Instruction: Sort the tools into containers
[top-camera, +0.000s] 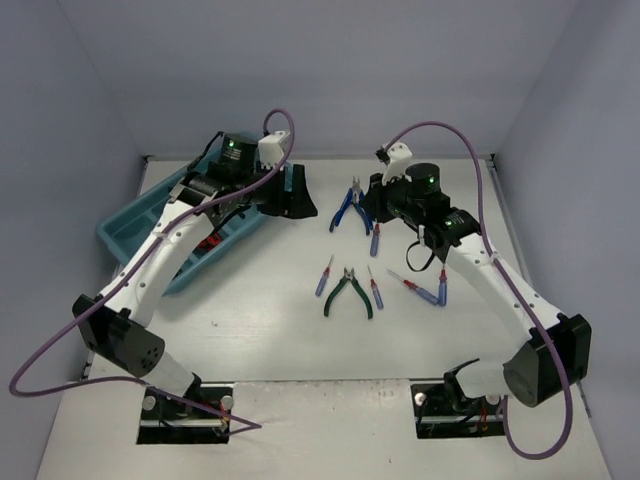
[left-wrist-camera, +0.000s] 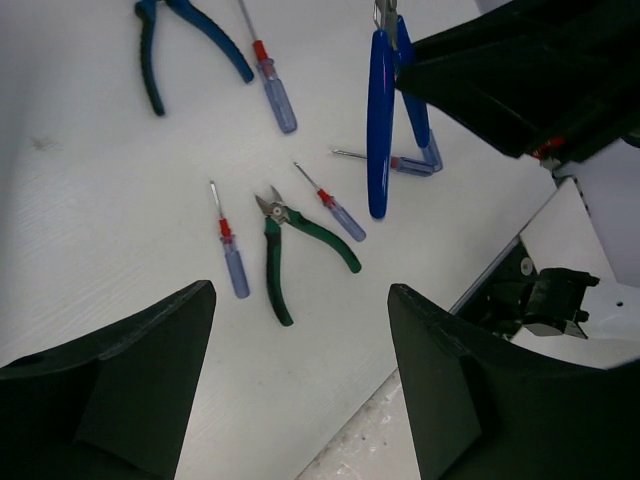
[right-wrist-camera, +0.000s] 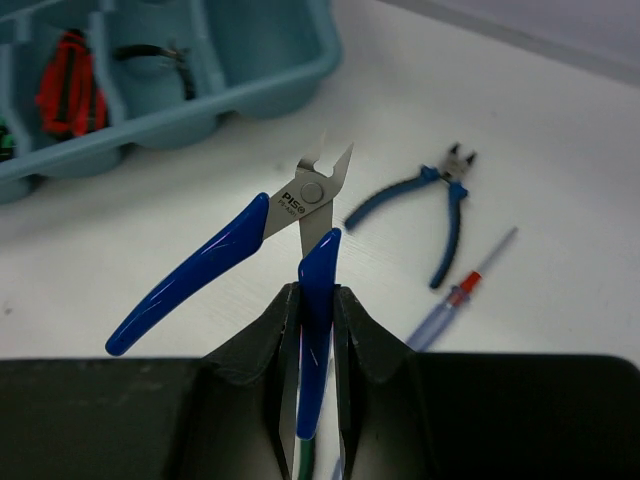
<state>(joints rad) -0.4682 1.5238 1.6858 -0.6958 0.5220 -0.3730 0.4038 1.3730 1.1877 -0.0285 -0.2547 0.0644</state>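
My right gripper is shut on one handle of blue-handled cutters and holds them above the table, jaws pointing away; the other handle splays left. They also show in the left wrist view. The teal tray lies beyond, with red-handled tools and a black-handled tool in its compartments. My left gripper is open and empty, high above the table beside the tray. Green-handled pliers, blue-handled pliers and several thin screwdrivers lie on the table.
In the top view the loose tools lie mid-table: green pliers, blue pliers, screwdrivers around them. My right gripper hovers by the blue pliers; my left gripper is at the tray's right end. Grey walls enclose the table.
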